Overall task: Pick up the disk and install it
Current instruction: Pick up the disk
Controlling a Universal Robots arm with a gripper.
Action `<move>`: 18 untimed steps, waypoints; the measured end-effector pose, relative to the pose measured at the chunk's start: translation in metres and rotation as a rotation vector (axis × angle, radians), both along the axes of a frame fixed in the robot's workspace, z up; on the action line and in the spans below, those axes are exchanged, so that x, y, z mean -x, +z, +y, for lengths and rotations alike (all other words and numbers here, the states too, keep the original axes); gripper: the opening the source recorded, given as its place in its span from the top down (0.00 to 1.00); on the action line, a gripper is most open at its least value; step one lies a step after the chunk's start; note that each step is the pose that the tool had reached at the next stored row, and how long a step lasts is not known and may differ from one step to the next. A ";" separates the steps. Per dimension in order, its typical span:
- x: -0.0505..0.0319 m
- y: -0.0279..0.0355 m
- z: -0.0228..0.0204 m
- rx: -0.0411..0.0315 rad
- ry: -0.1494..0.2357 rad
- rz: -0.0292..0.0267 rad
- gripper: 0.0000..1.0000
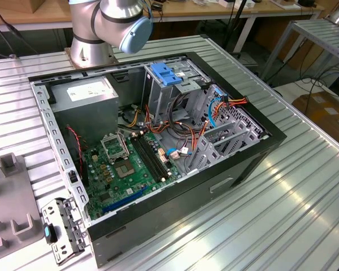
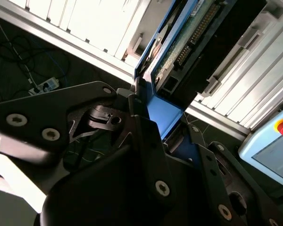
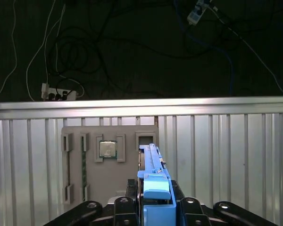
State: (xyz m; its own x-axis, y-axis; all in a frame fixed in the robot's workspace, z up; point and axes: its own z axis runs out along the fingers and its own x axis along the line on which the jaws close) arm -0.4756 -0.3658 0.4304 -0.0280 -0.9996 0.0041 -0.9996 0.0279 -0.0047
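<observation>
Disk gripped edge-on over a ribbed metal table.

The ribbed aluminium table (image 1: 305,186) carries an open computer case (image 1: 246,164), with the arm's base (image 1: 90,51) just behind it. In the first wrist view, dark floor beyond the table edge holds loose cables and a power strip (image 3: 59,93). Inside the case lie a green motherboard (image 1: 130,166) and a grey power supply (image 1: 87,93), and a light-blue latch plate (image 1: 166,73) sits atop the drive cage. A grey tray (image 3: 127,181) on the table holds a processor chip (image 3: 107,149). The gripper (image 3: 155,212) has its jaws closed tight on the blue rails of the disk (image 3: 151,157), which is held clear of the table; the second wrist view shows its circuit board.
</observation>
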 end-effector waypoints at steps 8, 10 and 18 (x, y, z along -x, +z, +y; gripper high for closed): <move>0.0000 0.0088 0.0000 0.0000 0.000 0.0005 0.63; 0.0000 0.0103 0.0000 0.0000 0.000 0.0005 0.63; 0.0000 0.0184 0.0000 0.0000 0.000 0.0011 0.63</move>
